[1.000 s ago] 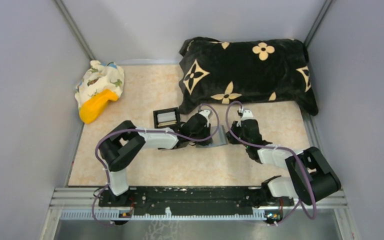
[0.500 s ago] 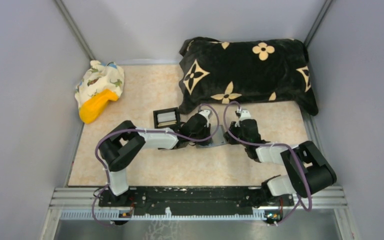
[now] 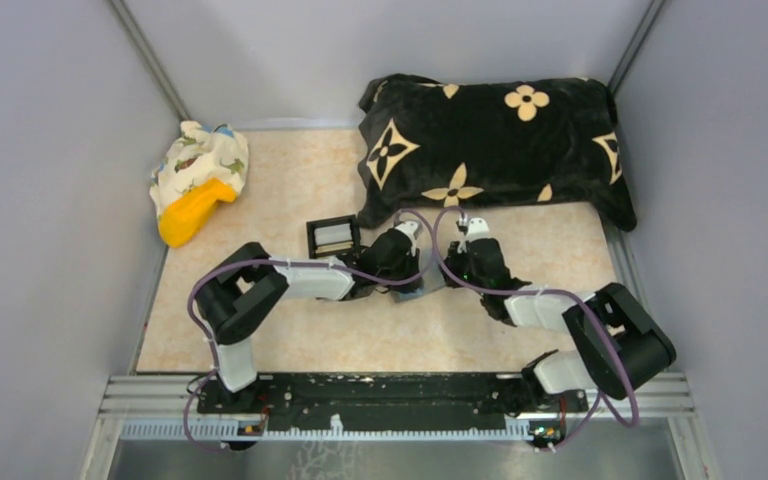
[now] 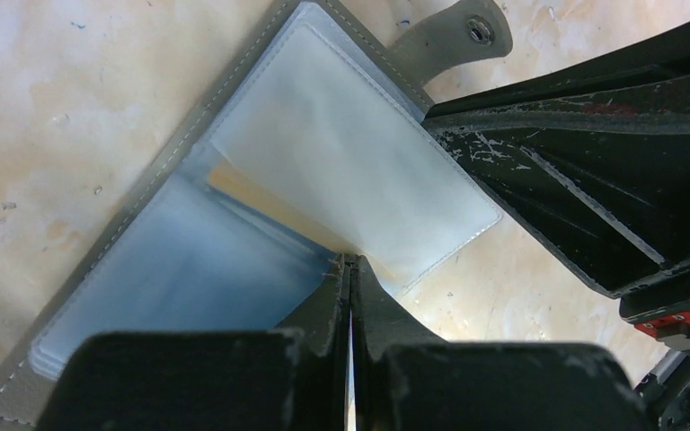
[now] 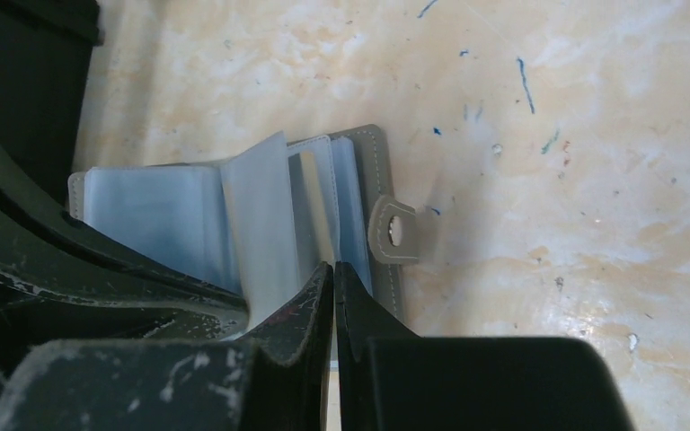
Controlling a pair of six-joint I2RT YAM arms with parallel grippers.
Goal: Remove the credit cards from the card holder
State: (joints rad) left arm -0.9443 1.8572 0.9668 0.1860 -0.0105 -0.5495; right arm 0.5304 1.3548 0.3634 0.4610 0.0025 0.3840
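The grey card holder [image 4: 234,189] lies open on the table, showing its light-blue inner face and clear plastic sleeves. A cream card edge [image 4: 265,205] shows between two sleeves. The snap tab [image 5: 393,232] points away from the holder. My left gripper [image 4: 350,262] is shut, pinching the holder's near edge where the sleeves meet. My right gripper [image 5: 333,268] is shut on the lower edge of a clear sleeve [image 5: 314,206]. In the top view the two grippers [image 3: 401,262] [image 3: 457,264] are close together, with the holder showing between them.
A black box with compartments [image 3: 333,236] stands just left of the left gripper. A black pillow with cream flowers [image 3: 490,145] lies behind both grippers. A patterned cloth with a yellow object [image 3: 196,185] sits at the far left.
My right gripper has moved left toward the left gripper and now reaches the holder's right edge in the top view. The left arm has barely moved.
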